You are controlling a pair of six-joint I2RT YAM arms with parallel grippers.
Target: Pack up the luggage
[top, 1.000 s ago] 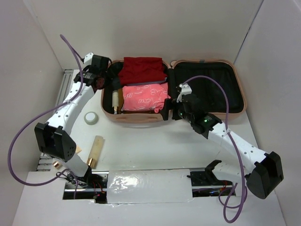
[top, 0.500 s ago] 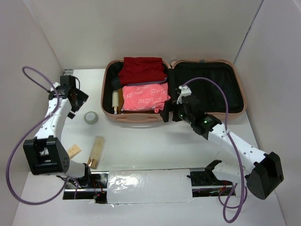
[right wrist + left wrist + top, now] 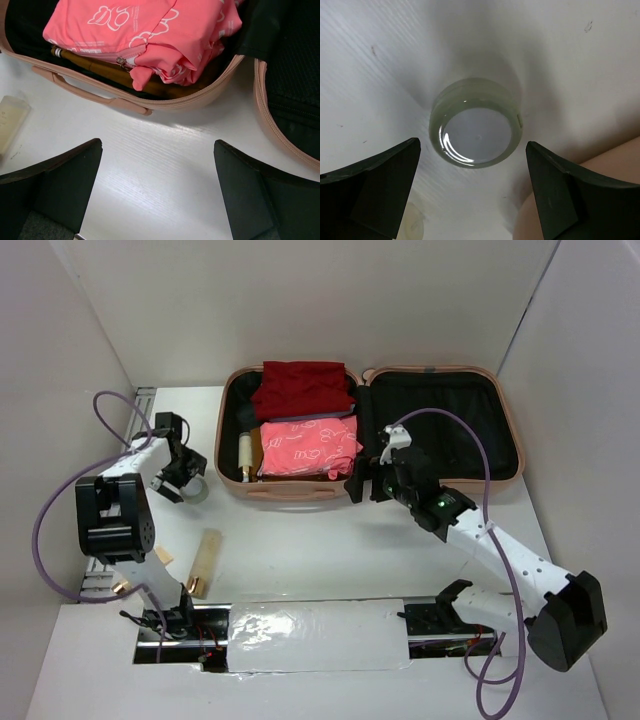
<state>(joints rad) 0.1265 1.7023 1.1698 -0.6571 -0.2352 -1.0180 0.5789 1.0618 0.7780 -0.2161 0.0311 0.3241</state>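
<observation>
- The luggage (image 3: 290, 492) lies open along the desk's (image 3: 330, 540) far edge, with a red garment (image 3: 303, 388) and a pink garment (image 3: 305, 445) in its left half.
- The left gripper (image 3: 472, 146) is released, its jaws wide either side of a small round jar (image 3: 477, 122) near the left edge.
- The right gripper (image 3: 157, 145) is released and empty, beside the luggage's near rim.

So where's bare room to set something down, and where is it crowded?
Bare patch: table in front of the luggage, between the beige tube and the right arm. The luggage's right half shows only black lining. Crowded: its left half, filled with red clothes and pink clothes, and the table's left, where the left tool hovers over the jar.
</observation>
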